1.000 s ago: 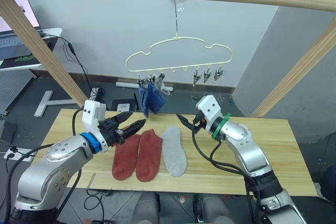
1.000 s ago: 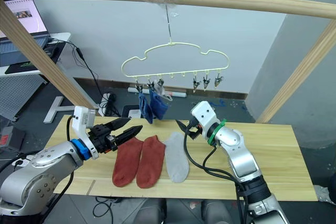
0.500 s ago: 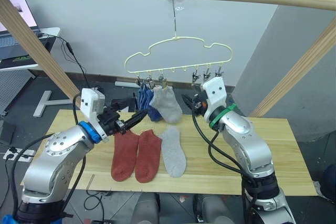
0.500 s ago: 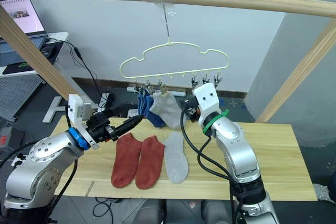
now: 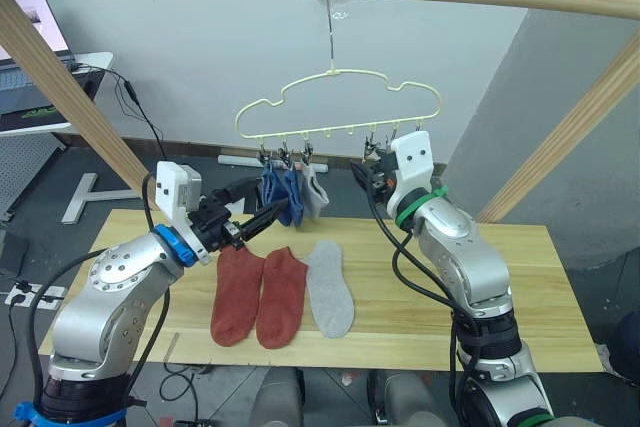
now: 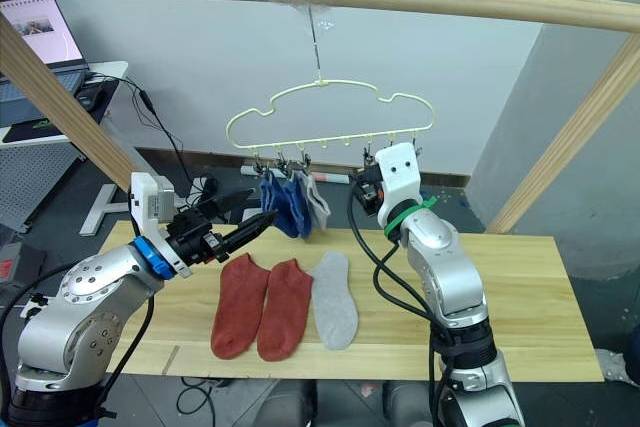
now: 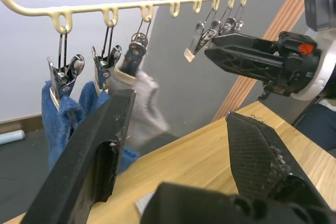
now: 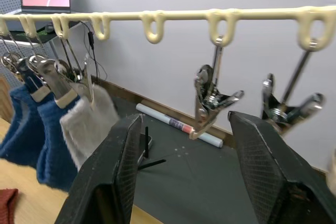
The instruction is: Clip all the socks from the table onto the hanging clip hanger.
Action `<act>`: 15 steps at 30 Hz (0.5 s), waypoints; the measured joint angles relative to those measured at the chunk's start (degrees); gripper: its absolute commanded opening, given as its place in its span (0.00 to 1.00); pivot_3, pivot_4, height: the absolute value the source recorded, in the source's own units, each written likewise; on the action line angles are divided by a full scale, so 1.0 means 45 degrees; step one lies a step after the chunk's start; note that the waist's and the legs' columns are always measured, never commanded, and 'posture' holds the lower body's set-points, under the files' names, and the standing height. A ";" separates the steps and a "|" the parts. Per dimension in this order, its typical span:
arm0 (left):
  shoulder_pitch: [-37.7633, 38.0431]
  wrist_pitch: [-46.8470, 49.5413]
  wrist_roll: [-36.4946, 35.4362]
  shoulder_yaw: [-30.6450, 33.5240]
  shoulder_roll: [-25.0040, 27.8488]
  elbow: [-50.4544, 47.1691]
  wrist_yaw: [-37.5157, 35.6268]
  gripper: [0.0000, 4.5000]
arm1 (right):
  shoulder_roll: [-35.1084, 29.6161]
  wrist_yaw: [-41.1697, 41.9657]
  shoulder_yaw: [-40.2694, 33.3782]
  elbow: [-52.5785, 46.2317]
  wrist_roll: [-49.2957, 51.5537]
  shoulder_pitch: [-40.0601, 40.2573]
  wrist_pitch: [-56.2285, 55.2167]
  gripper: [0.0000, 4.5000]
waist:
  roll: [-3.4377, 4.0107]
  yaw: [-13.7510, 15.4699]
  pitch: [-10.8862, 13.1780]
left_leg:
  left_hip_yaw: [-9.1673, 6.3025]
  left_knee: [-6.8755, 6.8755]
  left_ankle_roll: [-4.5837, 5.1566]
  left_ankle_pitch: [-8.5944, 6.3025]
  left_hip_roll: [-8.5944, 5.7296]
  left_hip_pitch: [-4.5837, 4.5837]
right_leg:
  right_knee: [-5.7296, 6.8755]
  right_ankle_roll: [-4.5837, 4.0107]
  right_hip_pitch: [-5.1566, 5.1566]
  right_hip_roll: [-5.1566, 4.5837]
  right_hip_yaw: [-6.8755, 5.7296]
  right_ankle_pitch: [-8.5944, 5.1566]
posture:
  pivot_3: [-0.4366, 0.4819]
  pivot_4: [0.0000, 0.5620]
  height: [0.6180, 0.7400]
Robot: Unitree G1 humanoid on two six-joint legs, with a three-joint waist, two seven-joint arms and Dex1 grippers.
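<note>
On the clip hanger point(image 5: 338, 107), 2 blue socks point(image 5: 277, 194) and 1 grey sock point(image 5: 314, 190) hang clipped at its left end. 2 rust-red socks point(image 5: 260, 293) and another grey sock point(image 5: 330, 287) lie on the surface point(image 5: 560, 287). The left gripper point(image 5: 250, 213) and right gripper point(image 5: 366, 173) both hover with jaws apart, holding nothing.

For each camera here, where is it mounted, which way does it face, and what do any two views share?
Left and right eye views: on the head, looking forward and down at the table, both arms showing.
Left wrist view: looks along the open left gripper at the clip hanger.
Right wrist view: looks along the open right gripper at free clips.
Shared: the clipped blue socks and grey sock.
</note>
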 measured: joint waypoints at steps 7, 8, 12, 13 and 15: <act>-0.0490 0.0350 -0.0104 0.0004 -0.0152 -0.0153 0.0211 0.70 | 0.0377 -0.0169 0.0207 0.1060 -0.0004 -0.0600 -0.0663 0.61 | 0.0000 0.0004 0.0000 | 0.0000 0.0002 0.0000 0.0001 -0.0001 0.0001 | 0.0005 0.0000 0.0000 0.0001 -0.0002 0.0000 | 0.45 0.32 1.00; -0.0535 0.0369 -0.0109 0.0004 -0.0166 -0.0212 0.0216 0.70 | 0.0381 -0.0229 0.0199 0.1192 -0.0004 -0.0667 -0.0758 0.61 | 0.0000 0.0006 0.0000 | 0.0000 0.0002 0.0000 0.0001 0.0000 0.0000 | 0.0004 0.0000 0.0000 0.0001 -0.0003 0.0000 | 0.45 0.32 1.00; -0.0725 0.0606 -0.0134 0.0004 -0.0210 -0.0471 0.0392 0.70 | 0.0368 -0.0434 0.0129 0.1508 -0.0014 -0.0737 -0.0886 0.61 | 0.0001 0.0014 0.0001 | -0.0001 -0.0001 0.0000 0.0000 0.0000 -0.0001 | 0.0002 0.0000 0.0000 0.0001 -0.0001 0.0000 | 0.46 0.33 1.00; -0.0724 0.0657 -0.0135 0.0003 -0.0228 -0.0472 0.0428 0.70 | 0.0350 -0.0505 0.0085 0.1510 -0.0014 -0.0737 -0.0886 0.61 | 0.0001 0.0015 0.0001 | -0.0002 -0.0001 0.0000 0.0000 0.0000 -0.0001 | 0.0003 0.0000 0.0000 0.0000 -0.0001 0.0000 | 0.46 0.33 1.00; -0.0724 0.0716 -0.0142 0.0004 -0.0291 -0.0474 0.0439 0.70 | 0.0339 -0.0532 -0.0069 0.1508 0.0002 -0.0734 -0.0860 0.61 | 0.0001 0.0019 0.0001 | -0.0002 -0.0001 0.0000 0.0000 0.0000 -0.0001 | 0.0003 0.0000 0.0000 0.0001 -0.0002 0.0000 | 0.46 0.33 1.00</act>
